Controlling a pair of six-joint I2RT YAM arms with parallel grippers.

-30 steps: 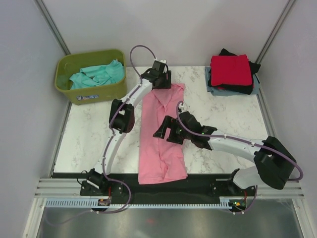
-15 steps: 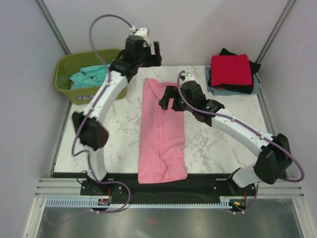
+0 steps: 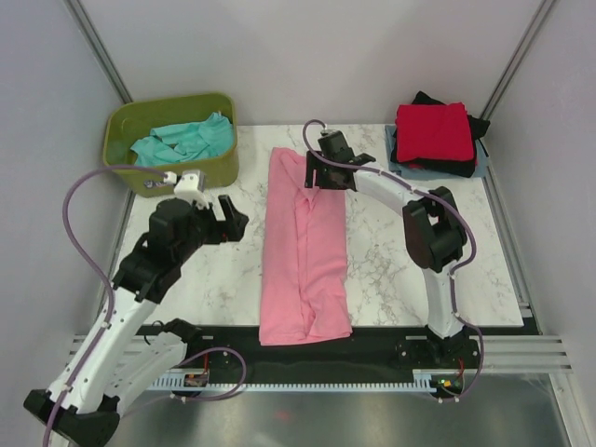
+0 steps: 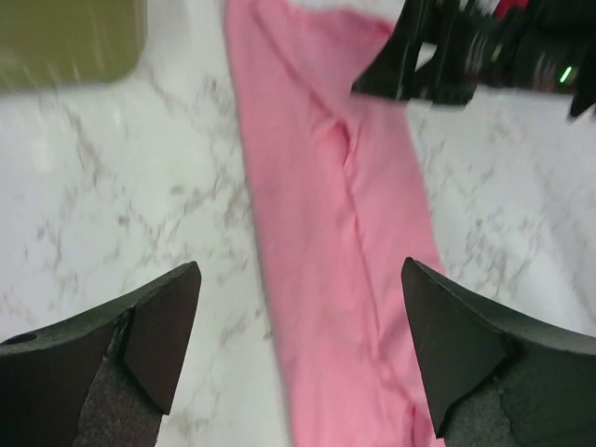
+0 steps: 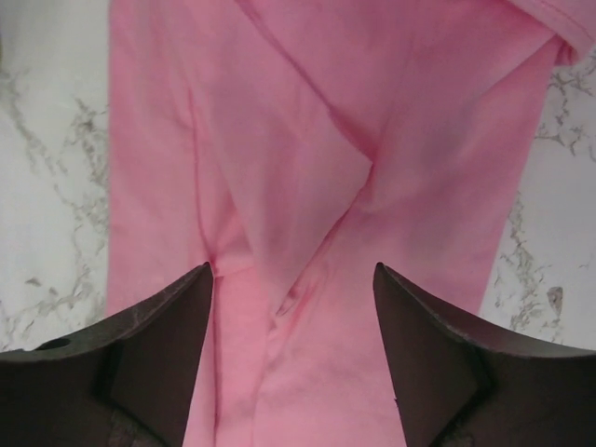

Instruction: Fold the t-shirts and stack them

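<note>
**Pink t-shirt (image 3: 305, 251) lies lengthwise; right gripper (image 3: 313, 173) over its far end**

Overhead: it runs near-to-far down the marble table (image 3: 400, 251), with the left gripper (image 3: 230, 220) well off to its left.
Left wrist: fingers spread, cloth ahead.
Right wrist: fingers spread, pinching nothing, folds directly below.

Left gripper (image 4: 300, 279) seen from its own wrist: the two dark fingers (image 4: 154, 340) enter from the lower corners, set wide apart with nothing between them. Below lies the marbled worktop (image 4: 121, 186). A pink t-shirt (image 4: 326, 186), folded into a long narrow strip with a lengthwise crease, runs from the worktop's far side toward the near edge. The right gripper (image 4: 410, 79), black, sits over the strip's far end. A blurred olive-green tub (image 4: 70, 37) occupies the far left corner.
</note>
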